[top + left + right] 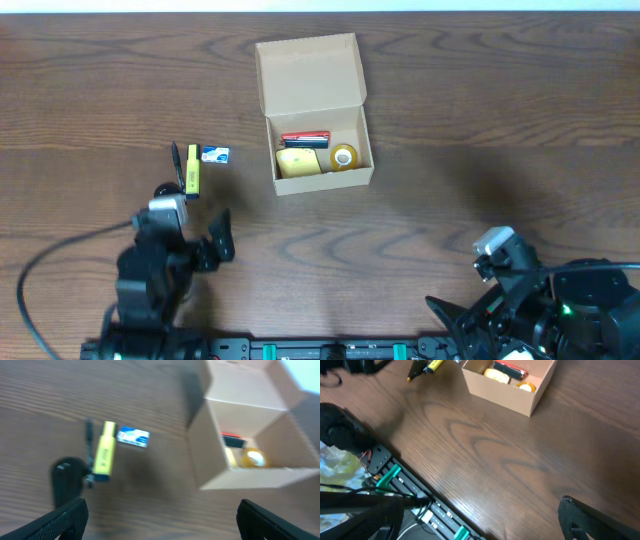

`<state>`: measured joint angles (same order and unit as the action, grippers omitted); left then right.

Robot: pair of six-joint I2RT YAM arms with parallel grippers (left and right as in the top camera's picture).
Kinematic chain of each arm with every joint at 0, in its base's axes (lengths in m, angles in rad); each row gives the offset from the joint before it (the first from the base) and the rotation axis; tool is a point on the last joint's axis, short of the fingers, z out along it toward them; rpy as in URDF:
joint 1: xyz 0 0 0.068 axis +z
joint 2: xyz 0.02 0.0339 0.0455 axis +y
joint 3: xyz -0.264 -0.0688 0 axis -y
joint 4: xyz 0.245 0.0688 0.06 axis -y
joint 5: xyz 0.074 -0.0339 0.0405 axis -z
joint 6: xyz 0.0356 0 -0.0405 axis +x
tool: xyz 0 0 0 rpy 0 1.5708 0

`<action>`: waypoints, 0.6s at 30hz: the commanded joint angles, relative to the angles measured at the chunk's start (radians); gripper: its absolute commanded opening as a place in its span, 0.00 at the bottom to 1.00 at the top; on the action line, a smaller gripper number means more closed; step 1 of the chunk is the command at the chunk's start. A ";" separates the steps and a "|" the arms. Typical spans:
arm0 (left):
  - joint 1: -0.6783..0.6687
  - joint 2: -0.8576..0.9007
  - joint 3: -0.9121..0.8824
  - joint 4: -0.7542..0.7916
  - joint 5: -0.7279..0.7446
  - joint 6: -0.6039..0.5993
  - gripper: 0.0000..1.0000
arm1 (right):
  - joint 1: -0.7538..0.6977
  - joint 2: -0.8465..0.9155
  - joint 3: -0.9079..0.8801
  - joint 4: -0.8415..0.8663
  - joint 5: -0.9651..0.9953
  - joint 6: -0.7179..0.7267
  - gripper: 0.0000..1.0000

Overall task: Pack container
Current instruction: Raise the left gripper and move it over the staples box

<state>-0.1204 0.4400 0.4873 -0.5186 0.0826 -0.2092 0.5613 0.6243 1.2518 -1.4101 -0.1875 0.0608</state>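
The container (325,181) is a tan cardboard box at the table's middle back, its flap lid (308,70) standing open. Inside lie a red and black item (305,139), a yellow item (298,161) and a yellow tape roll (344,157). Left of the box, a yellow highlighter (192,171), a black pen (177,165) and a small blue and white packet (215,154) lie on the wood. My left gripper (193,215) is open just in front of the highlighter (104,451), holding nothing. My right gripper (465,290) is open over bare wood at the front right, far from the container (495,395).
A black rail with green clips (415,495) runs along the table's front edge under both arm bases. A black cable (40,265) loops at the front left. Bare wood lies between the container (205,455) and the right arm.
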 commanded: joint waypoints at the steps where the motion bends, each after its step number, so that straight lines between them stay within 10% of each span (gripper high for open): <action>1: 0.002 0.172 0.104 0.000 -0.122 0.079 0.95 | 0.000 0.000 -0.003 0.000 -0.008 0.013 0.99; 18: 0.002 0.982 0.444 0.129 -0.031 0.142 0.95 | 0.000 0.000 -0.003 0.000 -0.008 0.013 0.99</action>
<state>-0.1204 1.3777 0.9123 -0.4187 0.0269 -0.0883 0.5613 0.6243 1.2495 -1.4101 -0.1875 0.0643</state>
